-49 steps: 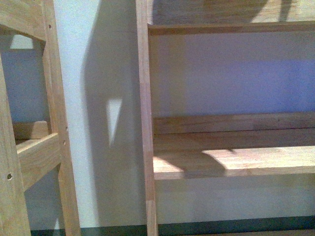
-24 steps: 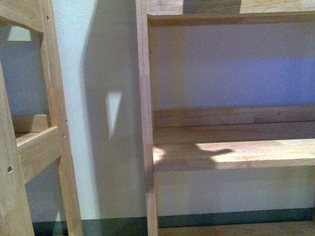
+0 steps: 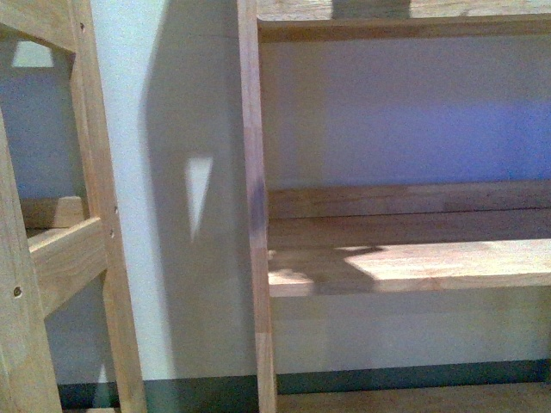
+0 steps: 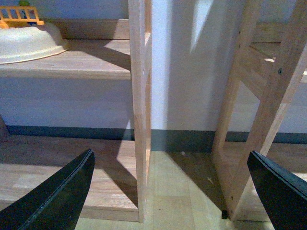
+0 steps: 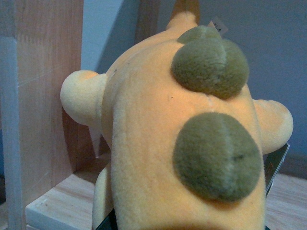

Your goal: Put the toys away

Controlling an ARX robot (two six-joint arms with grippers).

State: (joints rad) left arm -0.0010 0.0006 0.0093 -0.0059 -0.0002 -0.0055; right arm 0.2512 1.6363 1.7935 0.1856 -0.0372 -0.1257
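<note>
Orange-yellow plush toy (image 5: pixel 182 143) is sitting gripped in the right hand (image 5: pixel 192 220), long axis running away from the wrist toward an unreadable white tag (image 5: pixel 218 26), wooden shelf post (image 5: pixel 41 105) crowding one side, while the left hand (image 4: pixel 168 191) is hanging wide open, empty, over floor (image 4: pixel 182 191).

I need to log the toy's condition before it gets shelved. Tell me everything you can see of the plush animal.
The plush animal shows only in the right wrist view, filling most of it. It is soft, fuzzy orange-yellow fabric with three rounded olive-brown patches, each crossed by a seam. Pale rounded limbs stick out on both sides, and a small white tag sits at its far end. No eyes or face show. A dark edge of the right hand shows against its side. Behind it stands a wooden shelf post above a wooden board.
</note>
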